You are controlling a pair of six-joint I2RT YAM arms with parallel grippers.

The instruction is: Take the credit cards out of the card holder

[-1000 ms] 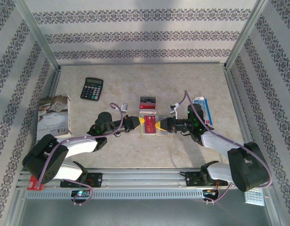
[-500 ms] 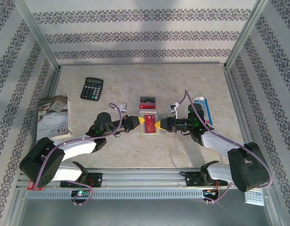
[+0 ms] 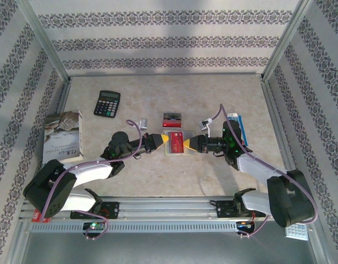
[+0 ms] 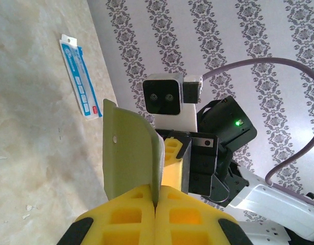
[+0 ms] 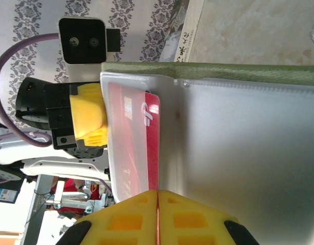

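Table (image 3: 158, 93): flat beige top with a mottled, stone-like pattern, matt. Fenced by bare metal rails and grey floral wallpaper panels.
Booklet (image 3: 62, 136): pale rectangular paper cover with print, flat at the table's left edge.
Calculator (image 3: 107, 103): black plastic slab with rows of keys, on the far left of the table, well apart from the arms.
Packet (image 4: 80, 84): long, thin, glossy blue-and-white strip, flat on the right side, near the right arm.
Card holder (image 3: 181, 153): above the centre of the table, between the two grippers, opened out. Outer face is olive-green leather-like material; the lining is pale grey with clear plastic pockets stitched along the edge. One green flap is held up well above the table.
Left gripper (image 4: 157, 196): blocky yellow pads pressed together, pinching that raised green flap by its lower edge.
Right gripper (image 5: 158, 196): yellow pads closed, with the thin edge of the red card running into the seam between them.
Red card (image 5: 134, 143): smooth, rigid plastic rectangle with pale print, lying partly under a clear pocket of the holder.
Loose cards (image 3: 172, 117): small flat stack, dark grey over red, on the table just beyond the holder; count unclear.
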